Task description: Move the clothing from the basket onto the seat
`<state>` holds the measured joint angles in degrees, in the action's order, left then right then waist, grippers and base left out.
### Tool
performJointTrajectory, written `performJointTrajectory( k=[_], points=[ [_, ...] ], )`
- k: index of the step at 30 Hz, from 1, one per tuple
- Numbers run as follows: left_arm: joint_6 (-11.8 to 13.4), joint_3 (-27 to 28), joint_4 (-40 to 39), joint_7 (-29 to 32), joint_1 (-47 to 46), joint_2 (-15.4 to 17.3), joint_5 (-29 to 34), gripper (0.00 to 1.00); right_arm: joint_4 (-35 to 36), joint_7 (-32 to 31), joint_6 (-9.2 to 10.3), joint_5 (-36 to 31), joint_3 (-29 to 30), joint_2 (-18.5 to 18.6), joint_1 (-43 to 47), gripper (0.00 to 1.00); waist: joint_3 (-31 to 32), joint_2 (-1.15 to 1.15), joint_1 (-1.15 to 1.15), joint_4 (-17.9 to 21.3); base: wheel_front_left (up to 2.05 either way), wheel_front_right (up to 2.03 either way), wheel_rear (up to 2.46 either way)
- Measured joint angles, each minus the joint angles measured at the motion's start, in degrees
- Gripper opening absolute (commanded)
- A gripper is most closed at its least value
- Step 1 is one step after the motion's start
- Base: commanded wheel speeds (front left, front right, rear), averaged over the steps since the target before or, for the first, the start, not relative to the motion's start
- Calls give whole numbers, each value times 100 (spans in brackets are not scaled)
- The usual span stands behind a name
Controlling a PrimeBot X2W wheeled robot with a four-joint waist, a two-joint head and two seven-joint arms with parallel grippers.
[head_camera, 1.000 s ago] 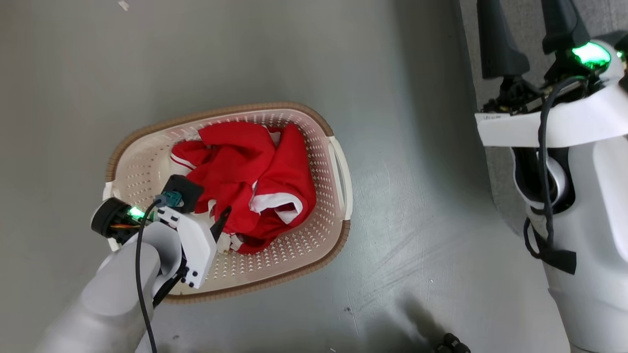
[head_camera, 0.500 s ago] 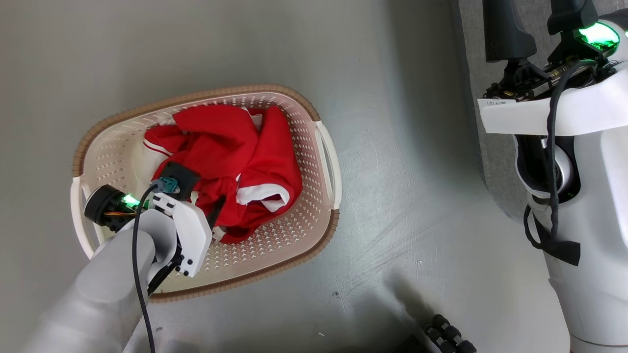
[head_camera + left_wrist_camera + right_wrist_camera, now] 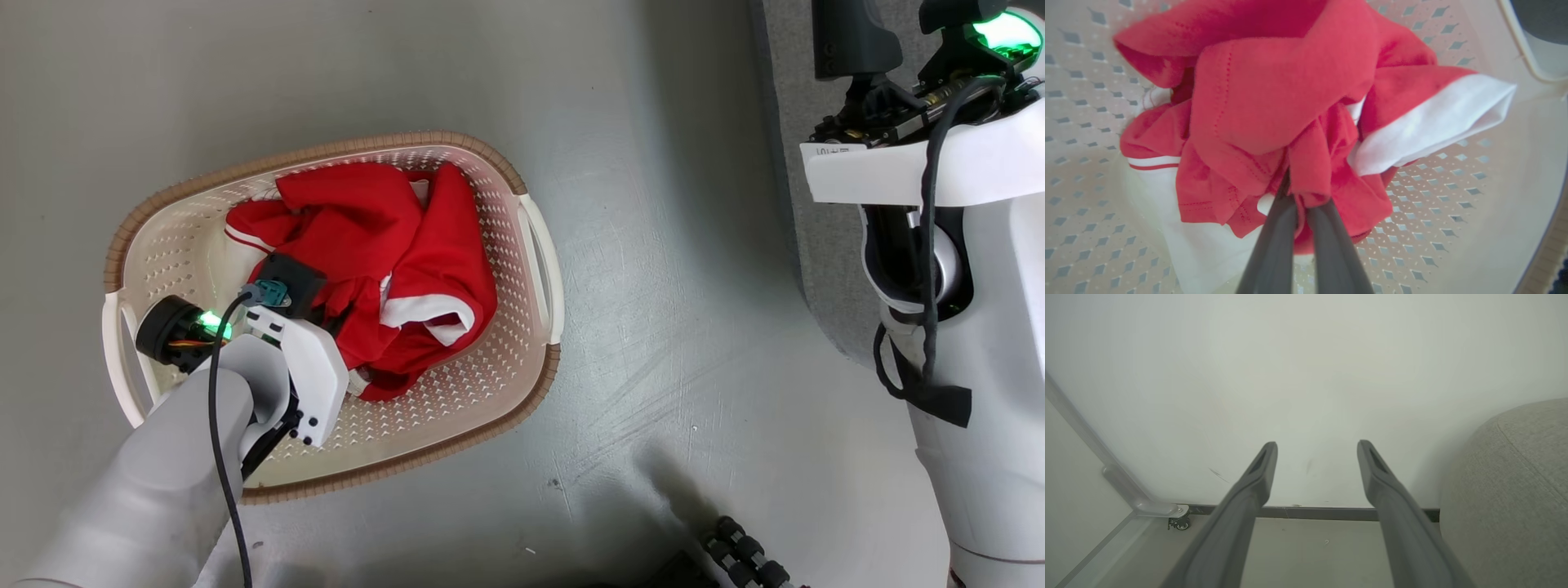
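Observation:
The cream perforated basket (image 3: 506, 384) with a brown rim stands on the grey floor. A crumpled heap of red clothing (image 3: 384, 237) with white trim lies inside it. My left gripper (image 3: 1298, 195) reaches down into the basket and is shut on a fold of the red clothing (image 3: 1274, 94), its tips buried in the cloth; its white wrist housing (image 3: 306, 367) covers the fingers from above. My right gripper (image 3: 1316, 453) is open and holds nothing, raised beside the grey seat (image 3: 1515, 490), far from the basket. The seat's edge (image 3: 784, 122) runs along the upper right.
My white body (image 3: 980, 425) fills the right side. Dark wheels (image 3: 747, 555) of my base show at the bottom edge. A pale wall (image 3: 1306, 375) with a dark skirting stands ahead of the right gripper, and a partition's caster (image 3: 1179, 523) rests at the lower left.
My left gripper has sunk into the heap and shut on the red cloth. The head camera has shifted, so the basket sits further left and higher in the picture. The right gripper stays open.

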<state>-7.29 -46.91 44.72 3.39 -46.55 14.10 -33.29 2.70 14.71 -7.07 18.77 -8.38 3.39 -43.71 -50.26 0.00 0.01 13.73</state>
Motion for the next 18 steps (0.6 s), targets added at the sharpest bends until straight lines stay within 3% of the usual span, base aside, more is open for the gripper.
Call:
performJointTrajectory(
  k=[18],
  points=[
    [0,318,-100,-638,16,-11,-402,0,-186,0,0,-114,85,1,-1,100,302,0,0,-224,0,0,0]
  ],
)
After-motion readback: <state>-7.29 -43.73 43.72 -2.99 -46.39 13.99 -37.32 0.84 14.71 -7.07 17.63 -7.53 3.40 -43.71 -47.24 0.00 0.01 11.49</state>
